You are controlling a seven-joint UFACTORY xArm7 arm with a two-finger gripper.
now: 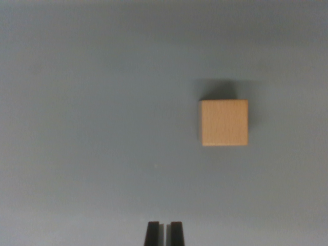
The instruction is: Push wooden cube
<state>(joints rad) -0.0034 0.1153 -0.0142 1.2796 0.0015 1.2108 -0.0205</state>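
A light wooden cube [224,123] rests on a plain grey surface [92,128], right of centre in the wrist view, casting a soft shadow just above it. My gripper [164,233] shows at the bottom edge as two black fingertips [152,233] pressed almost together, with only a thin slit between them and nothing held. The cube lies well above the fingertips and toward the wrist view's right, with no contact between them.
Grey surface fills the whole view. No other object, edge or obstacle shows.
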